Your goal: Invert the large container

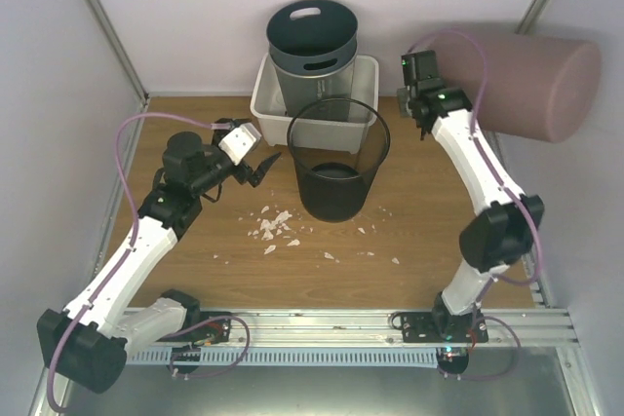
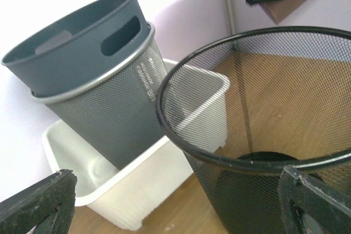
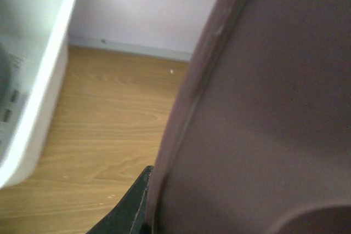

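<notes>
Pale walls enclose a wooden table [image 1: 429, 231].

Overhead view: the large container [image 1: 531, 80], judged to be the mauve cylinder, lies on its side at 2 o'clock, apparently lifted off the table, with its closed end turned to 3 o'clock. The right jaws sit at its mouth end. A black mesh bin [image 1: 336, 168] stands upright at centre. At 12 o'clock a white tub [image 1: 263, 94] carries a grey nested stack [image 1: 312, 41]. The left jaws stand wide and empty at 9 o'clock of the bin. Crumbs [image 1: 276, 226] are scattered at 7 o'clock of it.

Left wrist view: wide jaws frame the bin's rim and the tub, touching neither.

Right wrist view: mauve wall fills the frame from 12 to 5 o'clock, with one dark finger [image 3: 131, 206] pressed against it. The jaws are clamped on the container, seemingly at its rim.

Risks: the hold is at one end only, so the container's overhang could twist it in the jaws or pull it free during rotation. Its sweep may strike the bin or the stack. Free table for setting it down looks limited.
</notes>
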Robot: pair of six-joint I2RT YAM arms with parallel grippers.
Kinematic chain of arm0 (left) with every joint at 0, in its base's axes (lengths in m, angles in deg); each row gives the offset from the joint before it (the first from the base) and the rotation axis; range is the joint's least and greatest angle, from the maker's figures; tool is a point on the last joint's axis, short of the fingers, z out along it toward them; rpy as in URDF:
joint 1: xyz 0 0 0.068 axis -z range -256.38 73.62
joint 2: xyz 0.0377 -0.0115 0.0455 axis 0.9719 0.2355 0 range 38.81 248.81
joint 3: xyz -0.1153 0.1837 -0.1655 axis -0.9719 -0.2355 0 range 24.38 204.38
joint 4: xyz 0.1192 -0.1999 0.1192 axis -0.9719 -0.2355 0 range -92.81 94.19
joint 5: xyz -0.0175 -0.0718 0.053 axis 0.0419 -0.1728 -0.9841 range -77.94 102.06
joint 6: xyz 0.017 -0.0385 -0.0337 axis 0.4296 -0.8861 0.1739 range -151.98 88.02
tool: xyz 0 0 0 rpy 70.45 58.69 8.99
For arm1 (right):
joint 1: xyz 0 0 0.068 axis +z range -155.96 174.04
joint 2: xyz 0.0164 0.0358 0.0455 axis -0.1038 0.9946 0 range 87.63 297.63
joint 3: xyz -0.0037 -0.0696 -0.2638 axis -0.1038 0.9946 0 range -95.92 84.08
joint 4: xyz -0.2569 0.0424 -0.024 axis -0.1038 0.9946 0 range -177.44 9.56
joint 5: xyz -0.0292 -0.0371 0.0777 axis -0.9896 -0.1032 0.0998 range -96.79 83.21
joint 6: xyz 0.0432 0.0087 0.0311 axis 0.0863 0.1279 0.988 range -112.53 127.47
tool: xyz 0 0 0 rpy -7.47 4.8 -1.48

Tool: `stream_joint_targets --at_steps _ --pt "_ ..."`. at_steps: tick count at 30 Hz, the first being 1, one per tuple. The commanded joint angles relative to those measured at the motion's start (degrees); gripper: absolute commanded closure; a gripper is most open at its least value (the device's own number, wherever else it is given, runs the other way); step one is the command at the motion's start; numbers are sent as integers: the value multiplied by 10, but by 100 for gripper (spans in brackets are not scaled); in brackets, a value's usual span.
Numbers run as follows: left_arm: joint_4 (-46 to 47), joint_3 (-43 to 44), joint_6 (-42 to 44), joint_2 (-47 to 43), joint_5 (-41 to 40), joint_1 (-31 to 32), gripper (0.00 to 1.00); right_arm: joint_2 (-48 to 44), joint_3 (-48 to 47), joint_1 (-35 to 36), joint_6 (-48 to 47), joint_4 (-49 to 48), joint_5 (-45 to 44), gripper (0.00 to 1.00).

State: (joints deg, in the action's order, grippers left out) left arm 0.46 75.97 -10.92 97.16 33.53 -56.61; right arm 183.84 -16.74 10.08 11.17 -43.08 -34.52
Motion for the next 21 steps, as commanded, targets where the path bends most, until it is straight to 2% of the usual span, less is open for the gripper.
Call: stream_joint_targets --at_steps 1,6,13,21 --pt "25 24 32 -7 -17 1 1 85 -52 -20 -93 56 -65 100" --pt "35 3 34 -21 -18 -2 1 155 -90 -41 -132 82 -72 99" --pt "62 -18 38 -28 -15 -9 1 187 -71 -86 -140 74 -51 100" --pt "78 -28 38 -30 5 -32 1 246 -66 -93 -152 72 -69 99"
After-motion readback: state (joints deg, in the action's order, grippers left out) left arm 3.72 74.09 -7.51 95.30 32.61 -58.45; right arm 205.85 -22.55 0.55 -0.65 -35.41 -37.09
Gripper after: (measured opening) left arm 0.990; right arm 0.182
